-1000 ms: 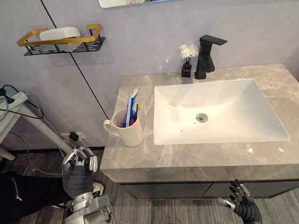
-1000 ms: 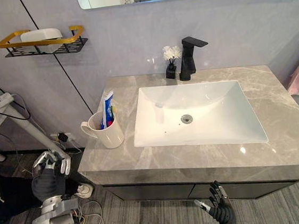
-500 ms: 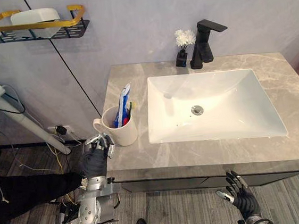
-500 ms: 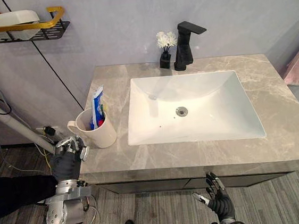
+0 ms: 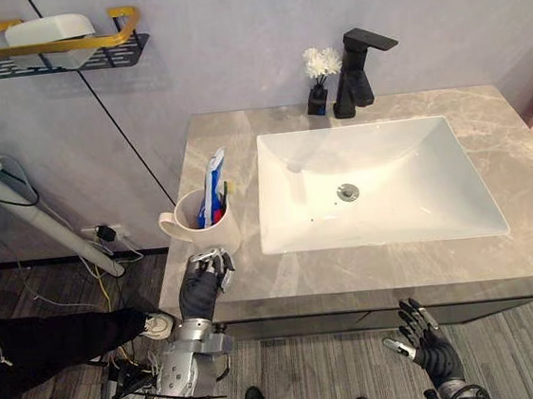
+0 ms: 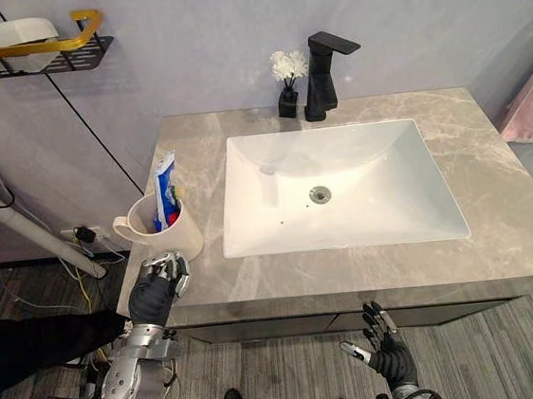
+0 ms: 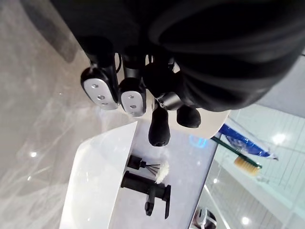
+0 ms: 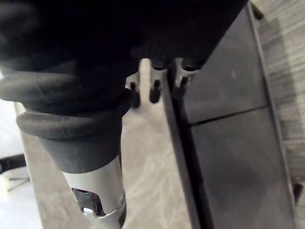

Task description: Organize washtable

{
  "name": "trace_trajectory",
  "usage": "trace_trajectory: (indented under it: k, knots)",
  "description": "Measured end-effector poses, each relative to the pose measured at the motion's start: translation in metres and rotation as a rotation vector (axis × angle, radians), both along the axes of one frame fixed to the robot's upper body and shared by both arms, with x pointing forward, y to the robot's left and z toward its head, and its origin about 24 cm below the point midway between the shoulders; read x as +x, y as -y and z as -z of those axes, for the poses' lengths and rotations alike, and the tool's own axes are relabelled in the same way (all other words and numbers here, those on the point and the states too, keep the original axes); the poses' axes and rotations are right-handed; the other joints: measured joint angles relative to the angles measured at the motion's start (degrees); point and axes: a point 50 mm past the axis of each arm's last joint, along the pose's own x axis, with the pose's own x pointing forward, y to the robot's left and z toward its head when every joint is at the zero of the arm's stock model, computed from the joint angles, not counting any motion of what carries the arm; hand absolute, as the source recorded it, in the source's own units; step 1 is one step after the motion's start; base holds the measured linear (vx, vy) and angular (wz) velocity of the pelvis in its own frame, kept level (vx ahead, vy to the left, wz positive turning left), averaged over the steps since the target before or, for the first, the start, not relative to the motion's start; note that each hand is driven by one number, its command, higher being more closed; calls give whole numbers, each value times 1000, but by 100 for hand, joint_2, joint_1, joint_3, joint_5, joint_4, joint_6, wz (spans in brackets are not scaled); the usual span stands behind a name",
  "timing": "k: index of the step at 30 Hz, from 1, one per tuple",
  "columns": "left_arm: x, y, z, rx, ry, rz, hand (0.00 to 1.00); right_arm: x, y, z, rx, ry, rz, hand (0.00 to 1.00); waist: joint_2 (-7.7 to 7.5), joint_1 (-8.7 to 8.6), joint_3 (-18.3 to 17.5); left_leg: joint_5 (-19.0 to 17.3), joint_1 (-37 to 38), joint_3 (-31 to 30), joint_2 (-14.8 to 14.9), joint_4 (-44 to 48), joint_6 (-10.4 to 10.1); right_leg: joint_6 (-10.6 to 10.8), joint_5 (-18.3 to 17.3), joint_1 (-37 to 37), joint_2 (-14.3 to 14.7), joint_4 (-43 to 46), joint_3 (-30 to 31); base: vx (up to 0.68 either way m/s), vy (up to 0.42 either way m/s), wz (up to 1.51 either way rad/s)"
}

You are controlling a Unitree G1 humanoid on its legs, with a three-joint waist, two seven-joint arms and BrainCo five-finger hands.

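A cream mug (image 5: pixel 203 230) stands on the grey marble countertop (image 5: pixel 513 140) at its left end, holding a blue and white toothpaste tube (image 5: pixel 210 188) and a toothbrush (image 7: pixel 240 160). My left hand (image 5: pixel 202 282) is at the counter's front left edge, just in front of the mug, fingers curled and holding nothing. It looks close to the mug but apart from it. My right hand (image 5: pixel 425 345) is held in front of the counter's front edge, with fingers spread open.
A white basin (image 5: pixel 380 188) fills the middle of the counter. A black faucet (image 5: pixel 353 71) and a small black vase of white flowers (image 5: pixel 317 75) stand behind it. A gold-rimmed wall shelf (image 5: pixel 50 41) with a white soap dish hangs at upper left. A white stand leg (image 5: pixel 21 220) is at left.
My left hand has come down and moved right to the counter edge in front of the mug. The camera has shifted. The right hand has barely moved.
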Motion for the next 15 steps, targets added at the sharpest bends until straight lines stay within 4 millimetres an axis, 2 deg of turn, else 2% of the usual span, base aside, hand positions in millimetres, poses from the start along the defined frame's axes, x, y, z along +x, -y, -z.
trace_trajectory:
  k: [15]
  knots:
    - [10, 8, 5, 86, -22, 45, 100, 1, -1, -1, -6, 7, -14, 0, 32, -6, -21, -1, 27, 63, 12, -1, 0, -2, 1, -32, -1, 29, 68, -7, 1, -1]
